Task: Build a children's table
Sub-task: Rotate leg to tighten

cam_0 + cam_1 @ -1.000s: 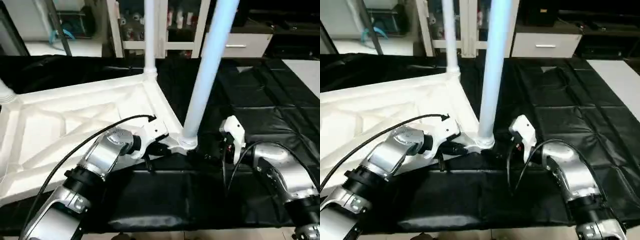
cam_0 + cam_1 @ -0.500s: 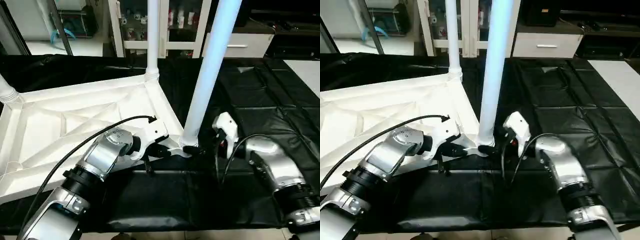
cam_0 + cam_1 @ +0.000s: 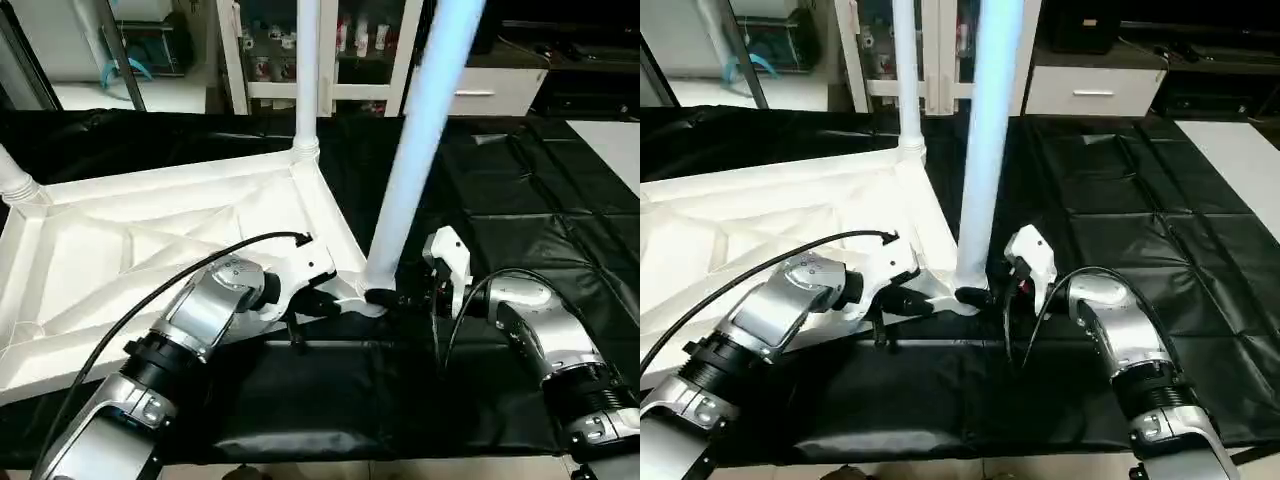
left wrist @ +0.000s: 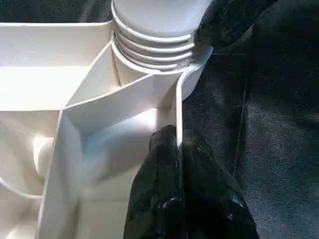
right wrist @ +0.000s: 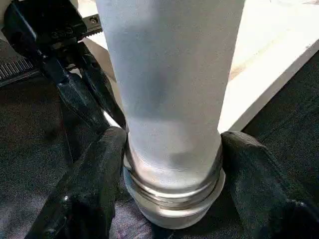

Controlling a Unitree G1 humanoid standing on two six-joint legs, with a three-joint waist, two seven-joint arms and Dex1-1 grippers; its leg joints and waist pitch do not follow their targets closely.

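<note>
The children's table top lies upside down, its ribbed X-braced underside facing up. A leg stands in the far right socket, and another rises at the left corner. A thick white leg stands in the near right corner socket, leaning slightly right. My left gripper is shut on the top's rim just beside that socket. My right gripper is shut on the base of this leg, with one black finger on each side of its ringed foot.
The black-covered work table stretches to the right and front of the top. A black cable loops over my left forearm. Shelves and a white cabinet stand behind the table's far edge.
My right gripper has moved left, in to the foot of the near leg, and its fingers now hug it. The left gripper has stayed on the rim.
</note>
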